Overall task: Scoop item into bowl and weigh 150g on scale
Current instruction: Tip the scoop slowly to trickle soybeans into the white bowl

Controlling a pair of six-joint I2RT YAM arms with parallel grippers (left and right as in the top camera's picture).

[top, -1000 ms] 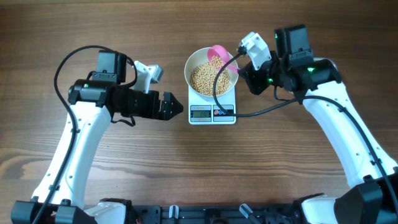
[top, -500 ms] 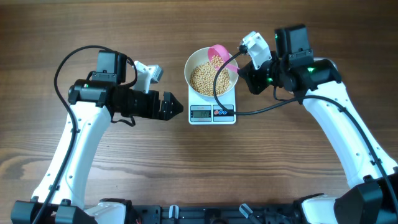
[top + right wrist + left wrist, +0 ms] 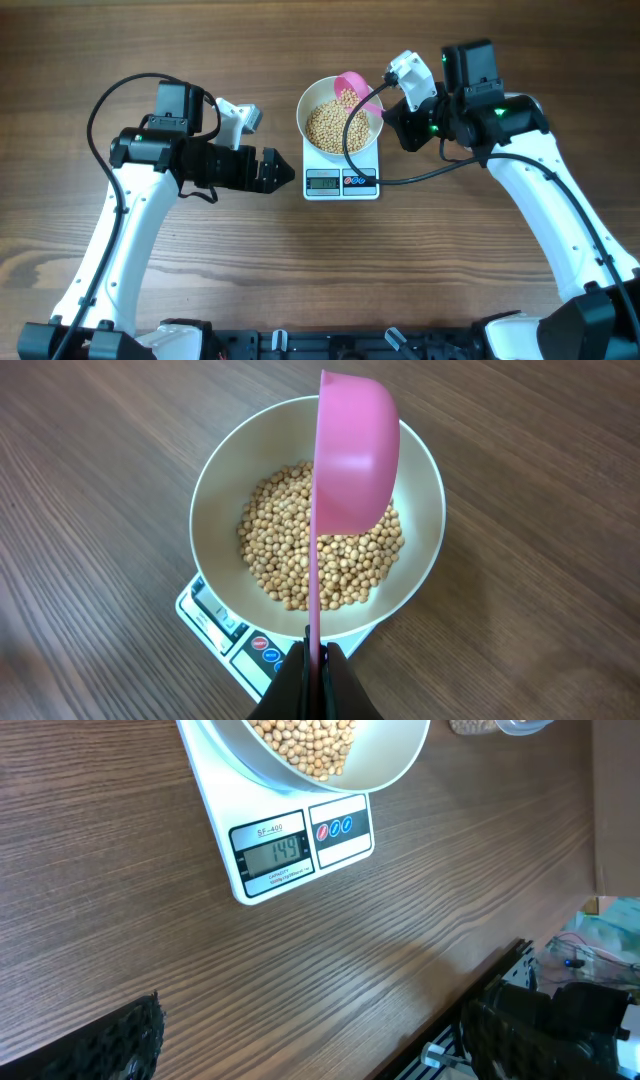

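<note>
The scale (image 3: 341,180) lies on the wooden surface (image 3: 200,260), about in the middle between the two arms. The white bowl (image 3: 303,115) stands on the scale's plate and covers most of it; only the front edge with the display (image 3: 274,853) and three buttons is free. The display reads 149. The beans (image 3: 327,128) lie in the bowl in a low heap that covers its bottom and does not reach the rim.

The right pincer (image 3: 318,663) is pressed together on the thin handle of a pink scoop (image 3: 352,455). It holds the scoop above the bowl, turned on its side, so that the right wrist view shows the rounded back of the cup and its edge as a straight line. From overhead the cup is over the far right part of the bowl's rim. Whether beans are in the cup, I cannot tell for sure. A black cable (image 3: 352,125) from the right arm passes over the bowl's right side in the overhead view.

The left pincer (image 3: 287,172) is just beside the scale, on its left, and points toward it. Its jaws are wide apart and nothing is between them. It does not touch the scale or the bowl.
</note>
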